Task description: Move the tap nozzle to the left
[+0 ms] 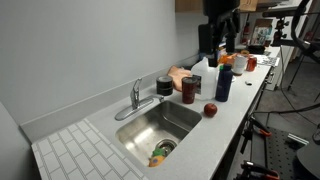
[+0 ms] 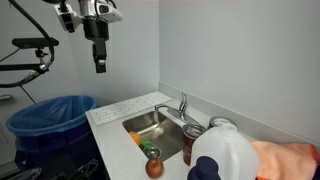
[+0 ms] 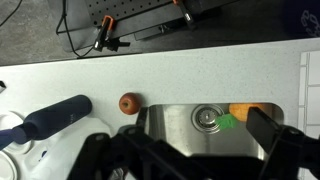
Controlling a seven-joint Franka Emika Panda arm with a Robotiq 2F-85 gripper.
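The tap nozzle [image 1: 127, 111] is a thin chrome spout. It reaches from its upright base at the back rim out over the steel sink [image 1: 185, 122], and it also shows in an exterior view [image 2: 168, 109]. My gripper [image 2: 100, 66] hangs high above the counter, well clear of the tap, and it shows in both exterior views [image 1: 208, 46]. In the wrist view its dark fingers [image 3: 180, 150] are spread wide with nothing between them. That view looks down into the basin and its drain [image 3: 207, 118]. The tap is hidden there.
A red apple [image 1: 210, 110] lies on the counter by the sink. A blue bottle [image 1: 224, 82], a dark can [image 1: 188, 90] and a white jug [image 2: 225, 155] stand past the sink. An orange and green item [image 3: 240, 112] lies in the basin. A blue bin [image 2: 55, 120] stands beside the counter.
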